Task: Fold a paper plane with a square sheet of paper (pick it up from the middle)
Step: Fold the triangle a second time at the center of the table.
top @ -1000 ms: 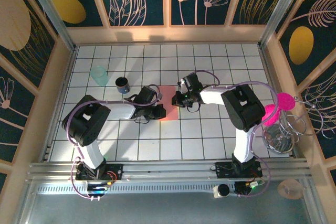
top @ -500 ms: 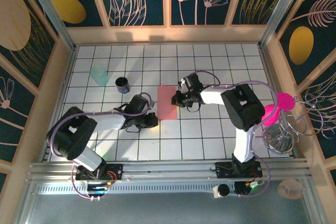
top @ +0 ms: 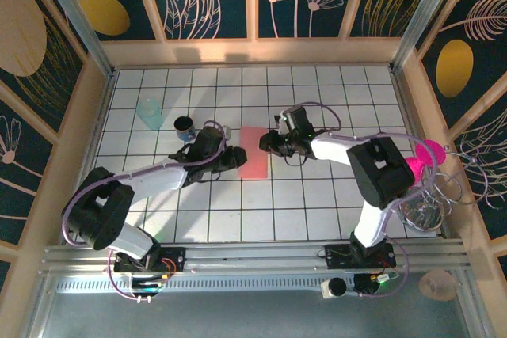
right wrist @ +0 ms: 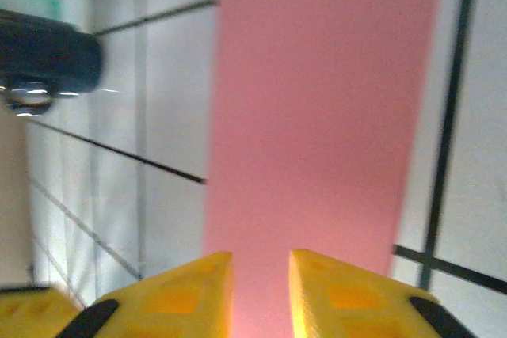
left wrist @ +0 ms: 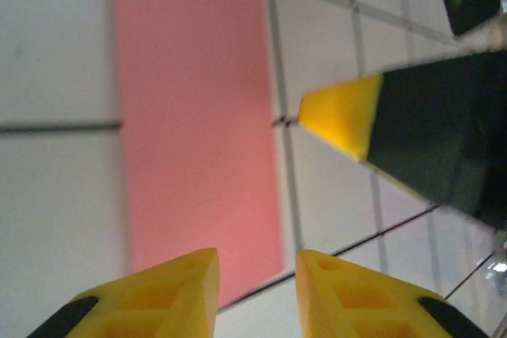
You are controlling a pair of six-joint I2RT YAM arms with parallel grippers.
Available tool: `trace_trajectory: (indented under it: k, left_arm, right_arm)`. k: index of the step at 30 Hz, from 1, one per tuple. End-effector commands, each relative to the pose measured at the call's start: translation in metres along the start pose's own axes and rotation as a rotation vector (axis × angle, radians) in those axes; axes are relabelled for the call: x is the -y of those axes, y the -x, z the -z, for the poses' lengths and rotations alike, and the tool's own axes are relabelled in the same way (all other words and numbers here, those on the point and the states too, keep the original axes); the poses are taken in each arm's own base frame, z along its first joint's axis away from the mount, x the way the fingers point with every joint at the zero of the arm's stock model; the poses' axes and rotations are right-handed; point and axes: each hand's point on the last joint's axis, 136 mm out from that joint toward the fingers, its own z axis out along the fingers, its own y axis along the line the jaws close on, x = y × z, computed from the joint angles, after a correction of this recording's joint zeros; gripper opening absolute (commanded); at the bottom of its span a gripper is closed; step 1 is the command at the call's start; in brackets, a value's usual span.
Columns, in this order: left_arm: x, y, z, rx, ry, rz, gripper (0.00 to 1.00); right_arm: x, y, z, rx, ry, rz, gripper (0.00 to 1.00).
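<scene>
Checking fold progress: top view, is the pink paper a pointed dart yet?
No, the sheet is a narrow rectangle lying flat on the table.

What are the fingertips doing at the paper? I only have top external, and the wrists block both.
Observer: In the left wrist view, the left gripper has its yellow tips apart with nothing gripped. The paper lies flat on the tiles just ahead of them.
Operator: Right side?
Observer: In the right wrist view, the right gripper also has a gap between its tips. Pink shows through that gap, so the tips sit over the paper's near end.
Operator: Any edge lifted?
Observer: None that I can see. Both wrist views show straight edges lying on the tiles, though the views are blurred.
</scene>
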Motion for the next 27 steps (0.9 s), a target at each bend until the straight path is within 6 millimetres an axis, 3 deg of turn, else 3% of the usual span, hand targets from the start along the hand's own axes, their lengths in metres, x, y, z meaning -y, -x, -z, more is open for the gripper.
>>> trace_trajectory:
  k: [1,5,10,18,20,27]
  left_arm:
    - [0.019,0.026,-0.013,0.075,-0.055,0.035,0.35]
    - [0.019,0.031,-0.027,0.071,-0.077,0.058,0.37]
    - [0.002,0.029,-0.048,0.012,-0.066,0.104,0.37]
    - [-0.029,0.028,-0.072,-0.063,0.034,0.097,0.37]
    - [-0.028,0.037,-0.076,-0.052,0.041,0.089,0.37]
    - [-0.049,0.024,-0.088,-0.083,0.093,0.146,0.37]
  right_arm:
    - [-0.017,0.017,0.021,0.094,0.053,-0.025,0.34]
    - [-0.001,0.006,0.034,0.109,0.019,-0.068,0.41]
    - [0.011,-0.006,0.049,0.12,0.005,-0.122,0.48]
    - [0.016,-0.029,0.043,0.06,0.038,-0.201,0.49]
    - [0.017,-0.034,0.039,0.044,0.031,-0.217,0.49]
    - [0.021,-0.052,0.028,-0.032,0.014,-0.252,0.46]
